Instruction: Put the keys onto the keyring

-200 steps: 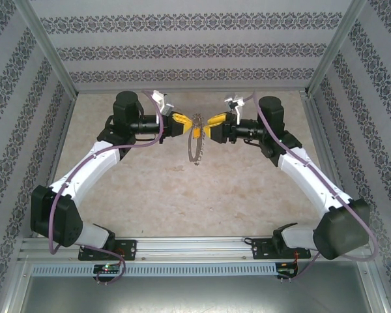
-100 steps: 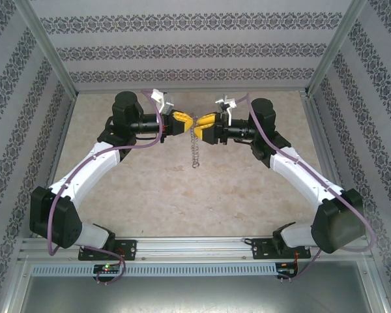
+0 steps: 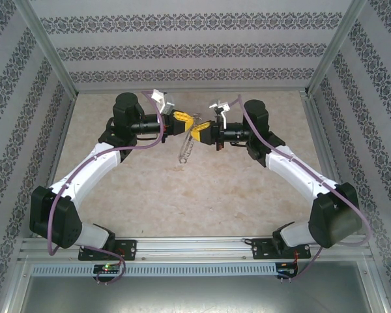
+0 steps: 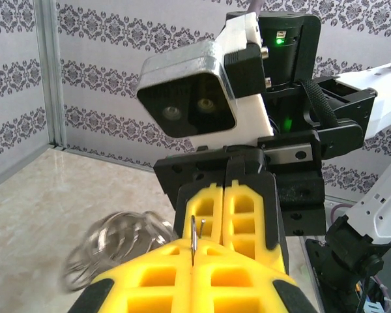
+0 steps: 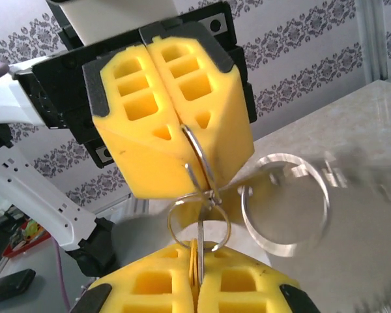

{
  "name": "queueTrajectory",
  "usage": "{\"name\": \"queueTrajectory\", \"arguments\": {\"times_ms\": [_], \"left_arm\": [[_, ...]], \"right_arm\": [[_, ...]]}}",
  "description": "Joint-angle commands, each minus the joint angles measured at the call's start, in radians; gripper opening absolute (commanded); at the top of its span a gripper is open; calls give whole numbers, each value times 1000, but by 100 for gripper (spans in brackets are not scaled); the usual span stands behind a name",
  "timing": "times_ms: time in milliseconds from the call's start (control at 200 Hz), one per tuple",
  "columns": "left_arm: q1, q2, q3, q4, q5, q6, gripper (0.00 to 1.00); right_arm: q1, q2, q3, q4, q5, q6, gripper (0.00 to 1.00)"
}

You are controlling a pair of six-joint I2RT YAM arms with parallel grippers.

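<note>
Above the table's far middle my two grippers meet tip to tip. My left gripper (image 3: 184, 120) (image 4: 193, 251) is shut on a thin wire loop of the keyring (image 3: 186, 150), whose blurred silvery bunch (image 4: 114, 241) dangles below. In the right wrist view my right gripper (image 5: 197, 270) is shut on the key (image 5: 195, 259), its yellow-orange head edge-on between the pads beside a silver blade. A small split ring (image 5: 173, 225) links the key to the wire held by the left gripper (image 5: 186, 130). The large ring (image 5: 281, 248) hangs blurred to the right.
The beige marble-look table (image 3: 195, 195) is walled by patterned panels (image 3: 195, 49) at the back and sides, with aluminium posts at the corners. The arm bases sit on a rail (image 3: 195, 248) at the near edge.
My right gripper has moved left up to the left gripper and shut. The hanging keyring has swung and now trails down to the left. The left arm has stayed put.
</note>
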Motion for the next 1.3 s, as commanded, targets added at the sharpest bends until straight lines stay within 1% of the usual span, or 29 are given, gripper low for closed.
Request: {"name": "queueTrajectory", "arguments": {"times_ms": [0, 15, 35, 95, 120, 155, 195, 365, 500, 545, 749, 914, 1129, 1299], "left_arm": [[-21, -18, -1, 89, 2, -14, 0], [-22, -20, -1, 88, 2, -14, 0], [-22, -19, 0, 85, 2, -14, 0], [-22, -21, -2, 79, -1, -10, 0], [-21, -21, -1, 76, -2, -6, 0], [-22, -24, -2, 71, -3, -4, 0], [-22, -22, -3, 71, -2, -2, 0], [-24, -18, -6, 71, 2, -4, 0], [-24, -17, -7, 70, 12, -2, 0], [-25, -15, -7, 69, 15, -2, 0], [-30, -7, -1, 75, 33, -7, 0], [-33, -1, 8, 69, 53, -11, 0], [-39, 4, 18, 56, 58, -4, 0], [-45, 6, 20, 53, 56, -2, 0]], "right_arm": [[34, 37, 63, -88, -57, -69, 0], [34, 40, 67, -99, -61, -73, 1], [34, 44, 73, -122, -65, -82, 10], [26, 33, 82, -205, -60, -134, 28], [20, 21, 74, -214, -57, -140, 38], [3, -5, 53, -209, -55, -137, 45], [-21, -35, 28, -185, -56, -118, 48], [-114, -156, 7, -203, -82, -112, 49], [-157, -186, 33, -179, -59, -95, 48], [-158, -175, 52, -167, -52, -87, 47], [-141, -85, 144, -139, -98, -69, 41], [-120, -34, 179, -131, -116, -68, 41], [-91, -5, 192, -128, -123, -71, 42], [-82, 6, 195, -128, -124, -72, 38]]}}
